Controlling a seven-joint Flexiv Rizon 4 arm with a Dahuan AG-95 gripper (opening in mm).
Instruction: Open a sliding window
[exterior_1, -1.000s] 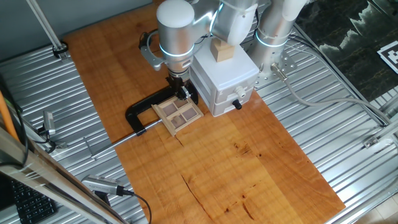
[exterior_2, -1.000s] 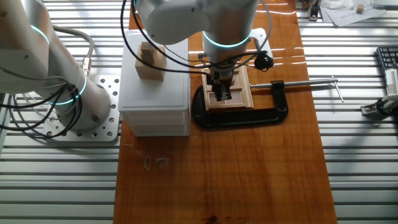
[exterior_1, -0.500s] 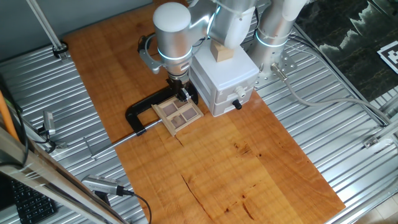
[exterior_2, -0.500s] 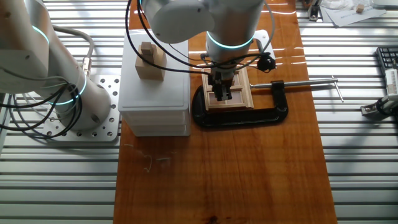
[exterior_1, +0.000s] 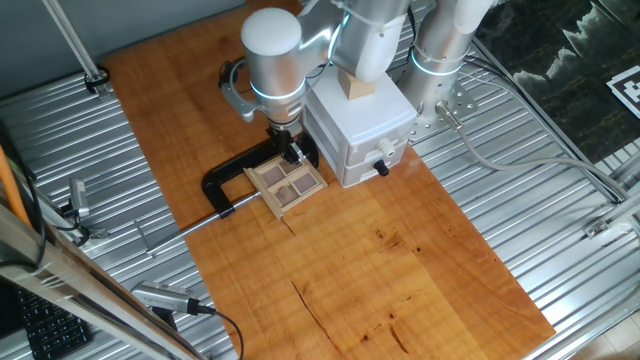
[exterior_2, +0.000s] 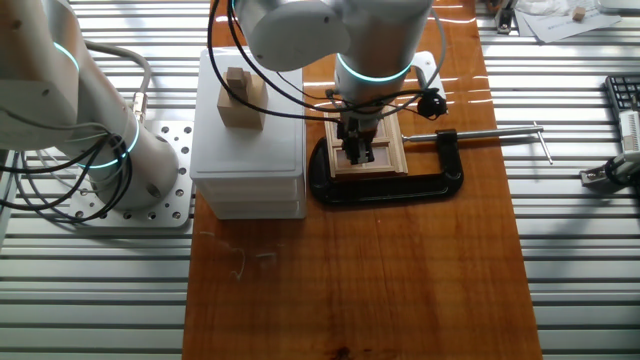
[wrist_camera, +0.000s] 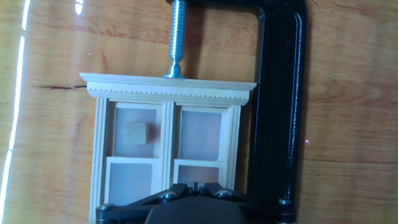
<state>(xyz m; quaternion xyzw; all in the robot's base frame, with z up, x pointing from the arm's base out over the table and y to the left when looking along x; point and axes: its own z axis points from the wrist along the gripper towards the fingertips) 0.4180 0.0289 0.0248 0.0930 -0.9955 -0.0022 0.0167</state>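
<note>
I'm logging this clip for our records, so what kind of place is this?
Probably a robotics lab workbench: a ribbed metal table with a wooden board, a small sliding window held by a black C-clamp, and a white drawer box beside it.

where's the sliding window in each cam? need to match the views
One fixed view: sliding window left of centre, below the gripper.
The other fixed view: window upper centre, under the gripper.
Hand view: window fills the centre-left.
Shared landmark: black clamp holding the window.

Sliding window (wrist_camera: 169, 149): light-wood frame, 4 brownish panes, lying flat on table, small wood knob on 1 pane.
</note>
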